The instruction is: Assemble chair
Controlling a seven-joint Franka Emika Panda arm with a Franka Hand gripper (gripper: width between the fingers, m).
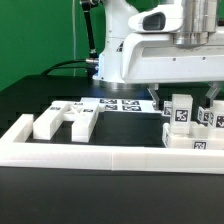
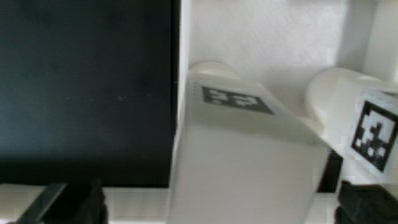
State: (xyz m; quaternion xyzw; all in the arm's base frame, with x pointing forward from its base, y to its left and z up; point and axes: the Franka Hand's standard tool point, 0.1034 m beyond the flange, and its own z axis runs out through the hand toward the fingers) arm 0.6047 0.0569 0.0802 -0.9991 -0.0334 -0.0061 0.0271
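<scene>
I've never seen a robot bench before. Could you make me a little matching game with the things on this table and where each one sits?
Things:
1. loose chair bars
2. marker board
3. tagged chair parts
4. border wall

Places:
A. the exterior view's right
B. along the front
C. the exterior view's left
D. middle, lying flat at the back

Pairs: 1-C, 2-D, 3-A, 4-B.

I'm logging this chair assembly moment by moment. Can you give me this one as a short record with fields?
gripper: the gripper is low over the right cluster
jaws: open
right cluster: tagged chair parts beside the border wall
left group: loose chair parts lying flat
marker board: the marker board lies behind, mid-table
wrist view: white tagged part close up
</scene>
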